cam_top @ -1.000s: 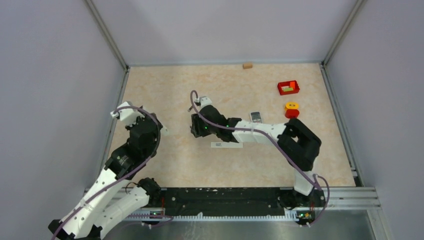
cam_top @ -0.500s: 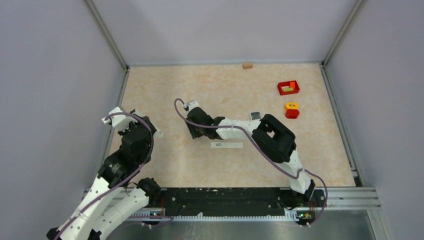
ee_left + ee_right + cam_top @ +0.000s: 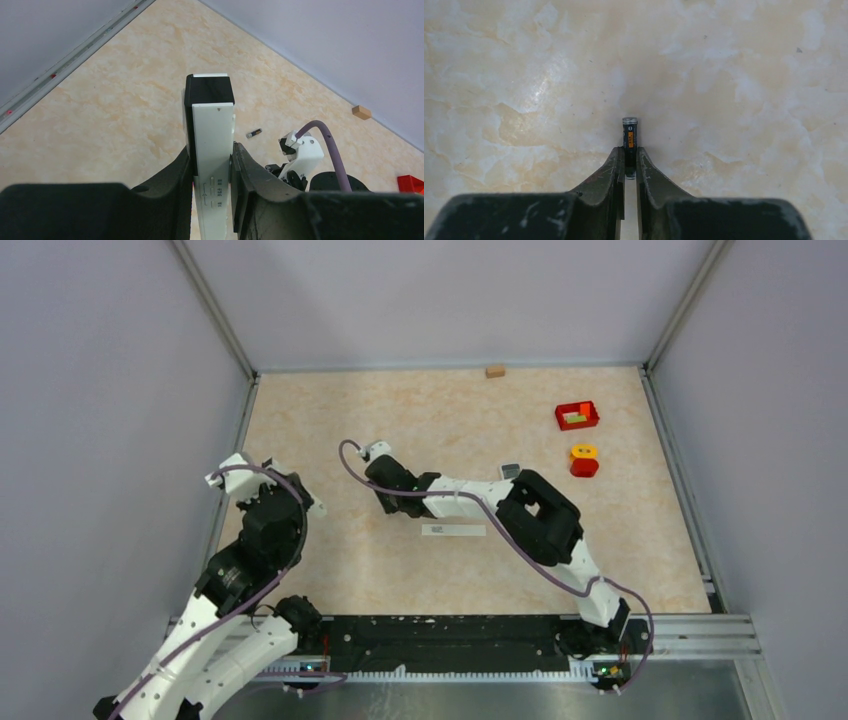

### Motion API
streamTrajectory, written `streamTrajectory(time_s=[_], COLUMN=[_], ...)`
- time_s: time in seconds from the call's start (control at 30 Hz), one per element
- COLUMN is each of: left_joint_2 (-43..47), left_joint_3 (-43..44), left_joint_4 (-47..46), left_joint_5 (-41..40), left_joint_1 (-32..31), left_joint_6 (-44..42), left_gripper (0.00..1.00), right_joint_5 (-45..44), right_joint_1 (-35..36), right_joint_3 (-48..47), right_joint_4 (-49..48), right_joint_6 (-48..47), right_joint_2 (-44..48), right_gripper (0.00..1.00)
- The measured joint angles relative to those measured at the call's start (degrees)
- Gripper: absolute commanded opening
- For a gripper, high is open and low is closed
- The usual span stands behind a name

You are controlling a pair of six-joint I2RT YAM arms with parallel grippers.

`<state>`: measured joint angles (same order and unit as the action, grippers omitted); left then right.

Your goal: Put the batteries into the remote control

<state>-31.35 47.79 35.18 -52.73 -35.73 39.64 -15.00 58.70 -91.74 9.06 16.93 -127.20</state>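
Note:
The remote control (image 3: 214, 120), a white handset with a dark far end and small buttons, sticks out forward from my left gripper (image 3: 212, 150), which is shut on its sides. In the right wrist view a slim dark battery (image 3: 629, 131) with an orange mark lies on the table. My right gripper (image 3: 630, 150) is shut on its near end. Seen from above, the right gripper (image 3: 388, 502) is low at the table's middle left. A second battery (image 3: 254, 133) lies loose beyond the remote.
A long white bar with a label (image 3: 453, 530) lies just right of the right gripper. A small grey and dark handset-like object (image 3: 511, 471) sits behind the right arm. A red tray (image 3: 577, 416), a red and yellow block (image 3: 583, 459) and a tan block (image 3: 494, 370) stand at the back.
My right gripper has slid left, come down and closed on the battery. The left arm pulled back to the left with the remote, then stayed still.

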Motion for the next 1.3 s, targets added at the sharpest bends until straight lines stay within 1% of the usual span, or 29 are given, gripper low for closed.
streamTrajectory(time_s=[0.07,0.13,0.17,0.27,0.33,0.47,0.53,0.67,0.77,0.87,0.93,1.03,1.13,1.3], left_joint_2=[-0.02,-0.07,-0.2,-2.58,-5.77,-12.59,-13.97,-15.41,-17.92,-21.35,-23.43,-25.09,-26.01,-26.82], left_joint_3=[0.0,-0.04,-0.17,-0.35,-0.35,-0.76,-1.95,-3.65,-3.65,-3.63,-3.63,-3.61,-3.61,-3.61], left_joint_4=[0.0,-0.11,-0.5,-2.21,-2.69,-4.63,-6.84,-12.04,-17.31,-22.18,-25.2,-29.51,-34.73,-40.65], left_joint_5=[0.68,1.84,2.56,6.64,9.2,16.83,21.46,32.96,43.56,53.66,59.54,66.16,71.93,77.59], left_joint_1=[0.0,0.0,0.02,0.02,0.02,0.11,0.42,1.57,2.75,3.41,3.43,3.45,3.52,3.52], left_joint_6=[-0.35,-0.9,-1.42,-3.69,-4.11,-5.33,-6.01,-7.04,-6.8,-6.25,-5.49,-4.24,-2.49,-0.09], left_gripper=[0.07,0.13,0.14,0.12,0.1,0.1,0.1,0.05,0.04,0.03,0.02,0.01,0.01,0.01], right_joint_5=[-1.7,-3.43,-4.13,-5.86,-6.12,-4.5,-3.1,-0.68,2.12,6.95,10.62,15.21,20.74,28.65], right_joint_1=[0.35,0.72,0.83,0.85,0.5,-2.05,-4.61,-9.73,-10.93,-10.82,-10.82,-10.82,-10.82,-10.82], right_joint_3=[-0.28,-0.31,-0.31,0.28,4.02,16.63,22.56,31.15,36.24,41.66,45.2,47.76,48.33,48.33], right_joint_4=[1.16,1.75,1.97,3.93,4.61,4.72,3.8,1.7,-0.92,-4.98,-7.93,-10.97,-14.29,-16.72], right_joint_6=[0.09,0.39,0.72,1.77,2.78,5.27,6.64,8.26,8.63,8.33,8.11,7.45,6.43,5.11], right_joint_2=[0.0,0.0,0.07,1.03,3.98,15.39,22.18,35.12,44.0,52.98,59.36,66.1,70.69,72.0], right_gripper=[0.03,0.03,0.03,0.03,0.03,0.04,0.04,0.04,0.04,0.05,0.05,0.05,0.05,0.05])
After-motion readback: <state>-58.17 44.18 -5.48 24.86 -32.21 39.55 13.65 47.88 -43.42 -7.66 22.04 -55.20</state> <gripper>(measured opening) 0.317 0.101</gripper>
